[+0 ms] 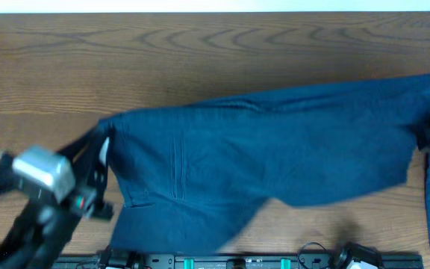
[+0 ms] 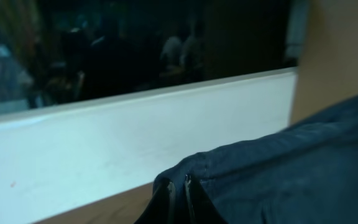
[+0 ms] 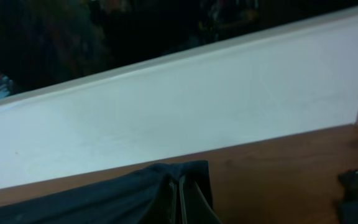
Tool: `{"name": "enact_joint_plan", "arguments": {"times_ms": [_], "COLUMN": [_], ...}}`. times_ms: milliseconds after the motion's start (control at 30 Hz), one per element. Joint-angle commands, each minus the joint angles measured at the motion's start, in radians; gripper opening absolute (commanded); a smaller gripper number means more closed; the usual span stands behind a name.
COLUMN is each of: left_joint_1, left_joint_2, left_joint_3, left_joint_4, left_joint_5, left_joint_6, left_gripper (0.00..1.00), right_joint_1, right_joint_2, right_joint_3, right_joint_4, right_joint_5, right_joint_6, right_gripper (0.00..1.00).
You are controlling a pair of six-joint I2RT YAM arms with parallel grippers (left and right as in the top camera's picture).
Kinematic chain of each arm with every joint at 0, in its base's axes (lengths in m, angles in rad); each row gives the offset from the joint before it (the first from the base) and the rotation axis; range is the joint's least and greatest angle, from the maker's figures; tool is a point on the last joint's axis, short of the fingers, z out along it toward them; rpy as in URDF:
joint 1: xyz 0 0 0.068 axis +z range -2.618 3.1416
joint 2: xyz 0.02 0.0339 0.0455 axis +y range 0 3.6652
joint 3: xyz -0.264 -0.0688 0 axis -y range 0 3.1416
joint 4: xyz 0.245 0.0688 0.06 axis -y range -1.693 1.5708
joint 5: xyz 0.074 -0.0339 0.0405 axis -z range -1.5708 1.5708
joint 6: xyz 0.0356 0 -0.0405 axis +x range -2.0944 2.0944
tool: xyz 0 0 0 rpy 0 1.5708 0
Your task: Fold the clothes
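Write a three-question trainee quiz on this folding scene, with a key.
1. True or false: the garment lies bunched in a small heap.
2. What is the left gripper doing? A) hanging open in the air B) shut on the garment's edge C) resting on bare wood
3. How many grippers grip the garment?

Key
1. False: it is spread out wide between the two arms.
2. B.
3. Two: the right gripper is shut on the fabric as well.

Brown wooden table (image 1: 200, 52), dark navy clothes (image 1: 275, 149) across its middle.
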State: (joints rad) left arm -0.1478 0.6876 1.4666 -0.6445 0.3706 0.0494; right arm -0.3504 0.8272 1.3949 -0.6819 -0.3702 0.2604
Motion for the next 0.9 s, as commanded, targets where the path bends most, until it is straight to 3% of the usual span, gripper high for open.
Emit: {"name": "enact_joint_plan", "arguments": {"times_ms": [0, 233, 433, 467, 500, 533, 567, 600, 700, 867], "left_joint_1": [0.005, 0.007, 0.007, 0.007, 0.007, 0.009, 0.011, 0.016, 0.035, 0.088], "left_joint_2": [0.104, 0.481, 0.882, 0.945, 0.991, 1.036, 1.065, 1.086, 1.085, 0.995], "left_joint_3": [0.002, 0.002, 0.002, 0.002, 0.002, 0.002, 0.003, 0.003, 0.003, 0.003], "left_joint_4": [0.034, 0.135, 0.276, 0.311, 0.335, 0.353, 0.357, 0.347, 0.279, 0.103], "left_joint_5": [-0.190, -0.211, -0.210, -0.210, -0.211, -0.211, -0.212, -0.227, -0.270, -0.270], "left_joint_6": [0.004, 0.036, 0.035, 0.034, 0.027, 0.024, 0.024, 0.019, 0.017, -0.011], "left_gripper": [0.06, 0.06, 0.08, 0.15, 0.29, 0.54, 0.78, 0.99, 0.98, 0.98], "right_joint_1": [-0.013, 0.057, 0.141, 0.149, 0.152, 0.151, 0.147, 0.137, 0.099, 0.016], "right_joint_2": [0.092, 0.411, 0.753, 0.811, 0.858, 0.911, 0.940, 0.961, 0.966, 0.916], "right_joint_3": [0.002, 0.002, 0.002, 0.002, 0.002, 0.002, 0.002, 0.002, 0.002, 0.002], "right_joint_4": [0.017, 0.199, 0.423, 0.478, 0.526, 0.578, 0.604, 0.620, 0.588, 0.360], "right_joint_5": [0.037, -0.156, -0.180, -0.180, -0.180, -0.182, -0.184, -0.188, -0.196, -0.284], "right_joint_6": [0.051, 0.050, 0.041, 0.034, 0.034, 0.038, 0.043, 0.042, 0.042, 0.011], "right_gripper": [0.01, 0.01, 0.03, 0.06, 0.15, 0.38, 0.68, 0.82, 0.91, 0.89]}}
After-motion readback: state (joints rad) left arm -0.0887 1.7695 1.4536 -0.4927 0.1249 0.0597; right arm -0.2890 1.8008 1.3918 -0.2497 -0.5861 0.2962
